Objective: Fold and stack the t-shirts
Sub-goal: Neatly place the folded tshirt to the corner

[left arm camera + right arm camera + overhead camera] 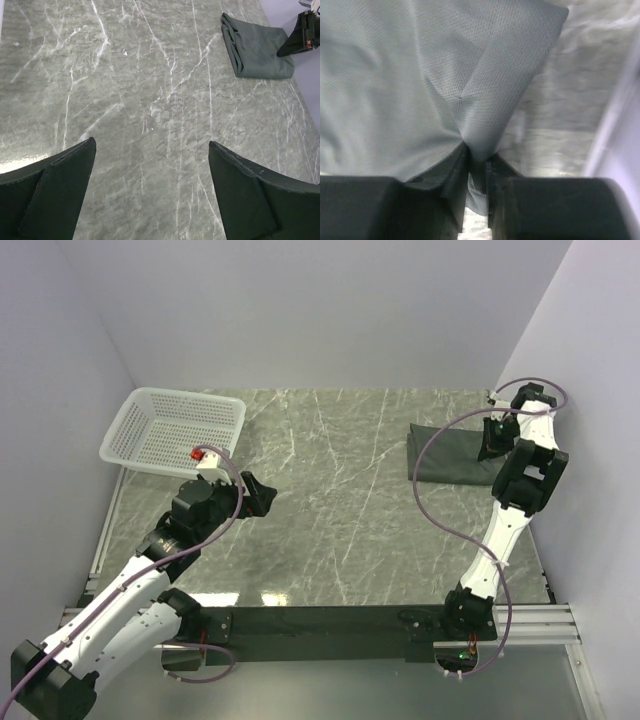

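The dark grey-green t-shirt [448,455] lies folded into a flat rectangle at the far right of the marble table [340,510]. My right gripper [493,440] is at the shirt's right edge, next to the wall. In the right wrist view a fold of the t-shirt [420,75] runs down into the narrow gap of the right gripper [477,155], whose jaws pinch the cloth. My left gripper [262,495] hovers over the left part of the table, wide open with nothing between its fingers [65,175]. From the left wrist the t-shirt [260,47] shows far off, top right.
A white plastic mesh basket [190,393] stands at the far left corner, just behind the left arm. Walls close in the table on the left, back and right. The right arm's cable loops over the table's right side.
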`<state>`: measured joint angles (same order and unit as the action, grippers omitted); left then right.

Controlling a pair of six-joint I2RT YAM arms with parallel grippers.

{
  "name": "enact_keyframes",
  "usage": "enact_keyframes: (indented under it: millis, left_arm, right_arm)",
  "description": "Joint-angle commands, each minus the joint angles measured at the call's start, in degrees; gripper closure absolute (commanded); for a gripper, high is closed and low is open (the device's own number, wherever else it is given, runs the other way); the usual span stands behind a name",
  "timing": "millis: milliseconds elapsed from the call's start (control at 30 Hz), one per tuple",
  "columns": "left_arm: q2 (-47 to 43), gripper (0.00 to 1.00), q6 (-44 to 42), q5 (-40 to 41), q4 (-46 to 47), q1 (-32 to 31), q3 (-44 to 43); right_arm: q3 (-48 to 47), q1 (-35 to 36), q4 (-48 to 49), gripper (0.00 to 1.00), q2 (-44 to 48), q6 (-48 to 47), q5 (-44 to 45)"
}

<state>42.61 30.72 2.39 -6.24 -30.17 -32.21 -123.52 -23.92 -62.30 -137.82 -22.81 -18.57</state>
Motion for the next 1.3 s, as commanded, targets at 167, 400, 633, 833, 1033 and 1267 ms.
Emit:
enact_keyframes:
  millis: [167, 400, 633, 833, 1033, 1267]
  left_arm:
    - [-0.77, 0.01, -0.22, -0.81, 2.37, 0.2, -1.54]
    - [-1.04, 0.01, -1.63, 0.77, 0.97, 0.12, -3.83]
    - [-1.83, 0.01, -2.15, 4.46, -2.37, 0.29, -6.2]
    - [-1.04, 0.0, -4.53, 5.51, -6.85, 0.99, -9.01]
    - [-0.42, 0.0, -8.21, 4.47, -12.47, 5.38, -12.26]
    - [-1.74, 0.01, -10.95, 5.35, -12.84, 11.36, -10.34]
  right_arm:
    - [2.32, 0.19, 5.69, 0.53, 9.48, -0.92, 9.33]
    - [12.68, 1.68, 9.3, 0.47, 19.59, -3.99, 12.85]
    - [30.07, 5.99, 15.36, 0.46, 35.39, -5.49, 11.9]
    - [47.48, 9.24, 21.86, 0.43, 54.09, -4.97, 7.5]
    - [60.66, 8.55, 31.79, 0.22, 74.57, -2.95, 9.42]
    - [74.74, 4.24, 43.42, 0.0, 93.69, 6.1, 13.13]
